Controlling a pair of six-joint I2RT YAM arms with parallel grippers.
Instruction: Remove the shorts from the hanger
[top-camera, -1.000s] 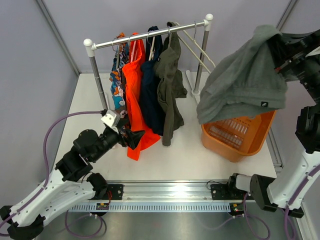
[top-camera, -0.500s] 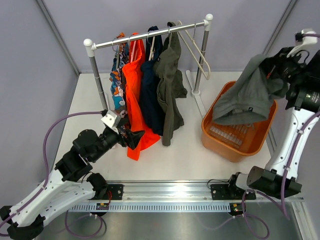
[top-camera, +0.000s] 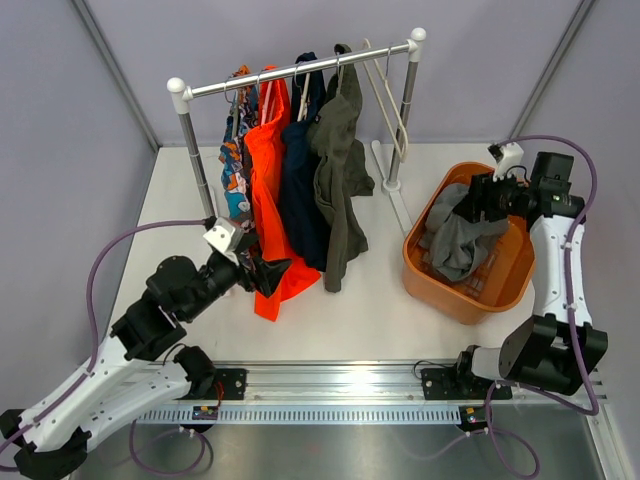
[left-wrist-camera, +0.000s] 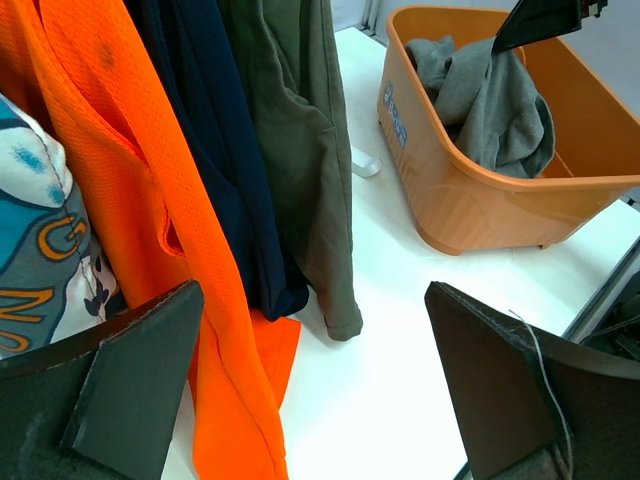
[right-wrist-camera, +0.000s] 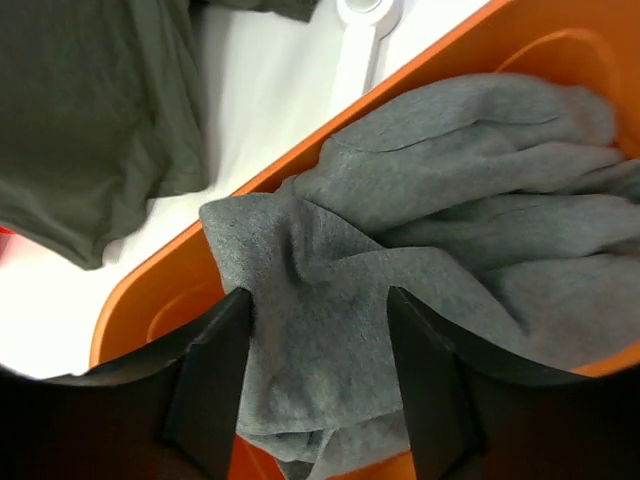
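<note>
Mid-grey cloth shorts (top-camera: 458, 240): off the rail, lying crumpled inside the orange plastic basket (top-camera: 440, 285); one fold rises toward the basket's far rim, under the right end effector.
Dark olive-green cloth shorts (top-camera: 340, 165): on a hanger on the rail, last of the hung garments on the right, touching the navy garment; the hem hangs free above the table.
Right end effector (top-camera: 470, 202): over the far part of the basket, fingers parted; in the wrist view the grey cloth lies in the gap between them and below, not pinched.
Left end effector (top-camera: 272, 272): well above the table in front of the hung clothes, fingers spread wide, nothing between them, tips just beside the bright orange garment's lower edge.
Silver metal clothes rail with white end knobs (top-camera: 300, 68): stands at the far side of the white table (top-camera: 370, 300).
Patterned blue and orange garment (top-camera: 236, 165): hangs at the rail's left end.
Bright orange garment (top-camera: 268, 180): hangs between the patterned garment and the navy one.
Navy garment (top-camera: 300, 190): hangs between the orange garment and the olive shorts.
Cream empty hanger (top-camera: 385, 95): hangs tilted at the rail's right end.
Basket position: on the table, right of the rail's right post.
</note>
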